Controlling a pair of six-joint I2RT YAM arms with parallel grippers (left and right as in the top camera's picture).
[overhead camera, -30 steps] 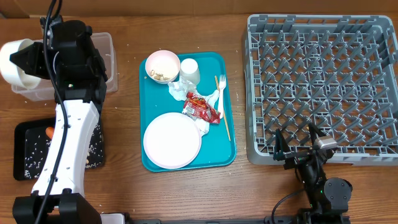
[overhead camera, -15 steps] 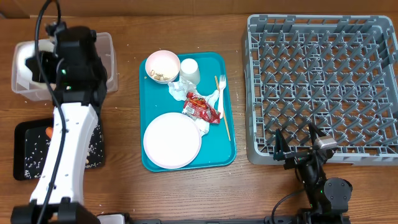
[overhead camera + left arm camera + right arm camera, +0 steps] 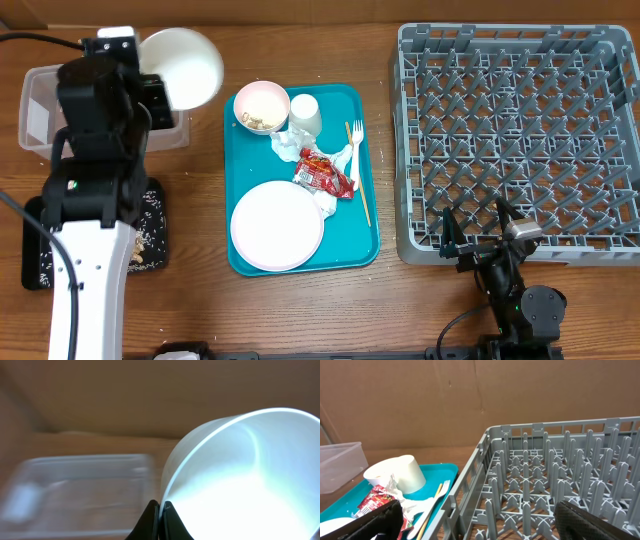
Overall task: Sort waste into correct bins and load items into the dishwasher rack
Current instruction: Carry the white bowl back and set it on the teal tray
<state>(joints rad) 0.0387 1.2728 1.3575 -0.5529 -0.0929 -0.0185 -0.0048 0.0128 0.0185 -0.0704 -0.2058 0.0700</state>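
Observation:
My left gripper (image 3: 161,510) is shut on the rim of a small white bowl (image 3: 185,65), held in the air over the right end of the clear tub (image 3: 35,100); the bowl (image 3: 240,475) looks empty inside. The black tray (image 3: 35,255) holds rice-like scraps; my arm hides the carrot. On the teal tray (image 3: 345,250) lie the white plate (image 3: 277,225), a second bowl (image 3: 261,105) with scraps, the cup (image 3: 305,112), napkins (image 3: 288,145), red wrapper (image 3: 325,175), fork (image 3: 355,150) and wooden stick (image 3: 362,195). My right gripper (image 3: 485,527) is open and empty at the grey rack's (image 3: 520,140) front edge.
Rice-like scraps are scattered inside the black tray (image 3: 150,235). A brown cardboard wall (image 3: 470,395) stands behind the table. The right wrist view shows the cup (image 3: 400,475), the fork (image 3: 432,505), the wrapper (image 3: 375,500) and the rack's upright pegs (image 3: 545,470).
My left arm has swung the white bowl from the tub's left end across to its right end. The right arm has not moved.

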